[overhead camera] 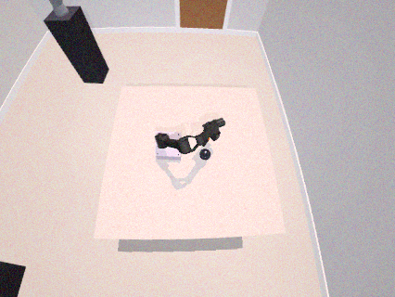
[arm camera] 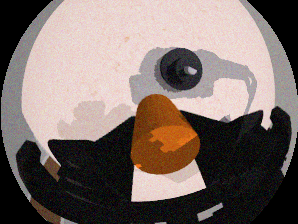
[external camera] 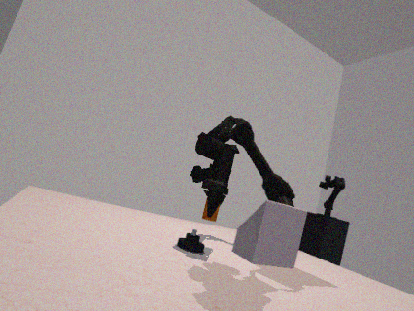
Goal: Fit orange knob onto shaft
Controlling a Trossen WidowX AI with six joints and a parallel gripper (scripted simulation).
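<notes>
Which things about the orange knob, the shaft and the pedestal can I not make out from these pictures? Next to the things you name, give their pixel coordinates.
- Knob's hole and its flat side: the underside of the orange knob (external camera: 208, 218) (arm camera: 159, 135) is turned away in the wrist view and too small in the exterior view.
- Flat side of the shaft (external camera: 194, 232) (arm camera: 190, 70): too small and grainy in the exterior and wrist views.
- Knob in the top view: mostly hidden by the arm.
- Surface markings on the pedestal (overhead camera: 205, 154) (external camera: 190, 244) (arm camera: 171, 79): too dark.

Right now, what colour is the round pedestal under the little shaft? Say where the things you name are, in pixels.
Black or very dark grey; the round pedestal (overhead camera: 205, 154) (external camera: 190, 244) (arm camera: 171, 80) shows best in the wrist view.
</notes>
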